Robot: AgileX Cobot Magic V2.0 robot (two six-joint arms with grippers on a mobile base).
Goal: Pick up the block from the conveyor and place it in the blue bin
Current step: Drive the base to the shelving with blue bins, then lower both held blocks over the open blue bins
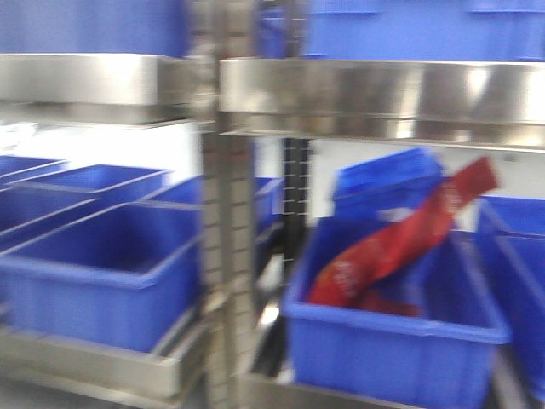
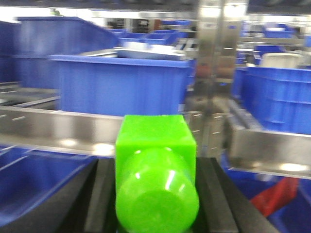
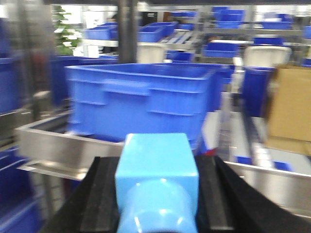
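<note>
Nearest us, our left pincer (image 2: 155, 191) is closed tight on a green block (image 2: 155, 141) and our right pincer (image 3: 156, 194) on a light-blue block (image 3: 156, 162), each squeezed from both sides for carrying. Beyond, a blue bin (image 3: 165, 104) waits on the steel counter (image 3: 58, 145), probably the drop target. The conveyor is out of view.

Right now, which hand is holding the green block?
The left hand grips the green block. The right hand holds a light blue block of the same shape instead.
</note>
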